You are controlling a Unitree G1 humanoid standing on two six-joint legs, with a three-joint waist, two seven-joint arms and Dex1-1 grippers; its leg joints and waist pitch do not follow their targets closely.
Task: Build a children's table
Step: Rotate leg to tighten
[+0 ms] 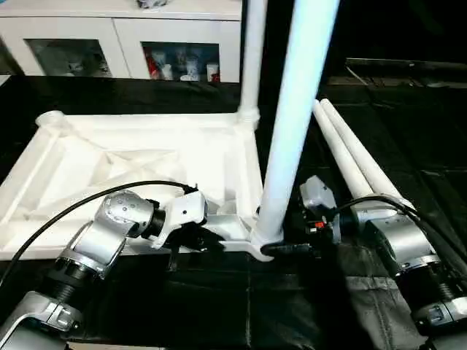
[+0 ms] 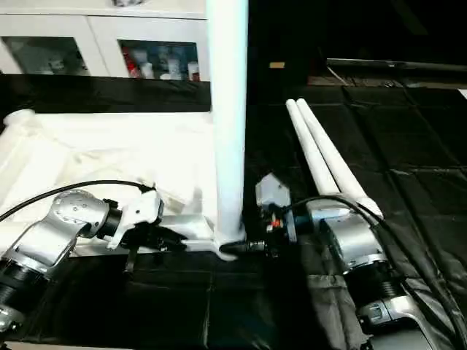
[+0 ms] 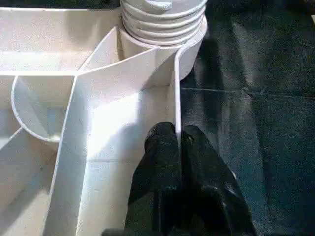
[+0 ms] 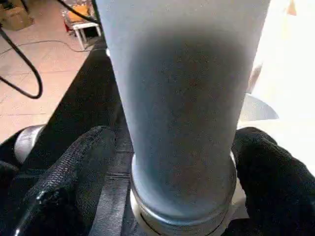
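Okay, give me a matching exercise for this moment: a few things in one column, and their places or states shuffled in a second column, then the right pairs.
Things:
1. left end effector
2. right end effector
3. two spare legs
4. far corner leg

States:
A. lying side by side on the black cloth
B. fingers either side of the near upright leg's base
C. pinching the tabletop's side wall
D. standing upright in its socket, untouched

Pairs: 1-C, 2-B, 3-A, 4-D

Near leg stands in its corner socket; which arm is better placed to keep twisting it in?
Right, probably. The right tool has a finger on each side of the near leg just above its socket. The left tool is shut on the top's rim, bracing the top.
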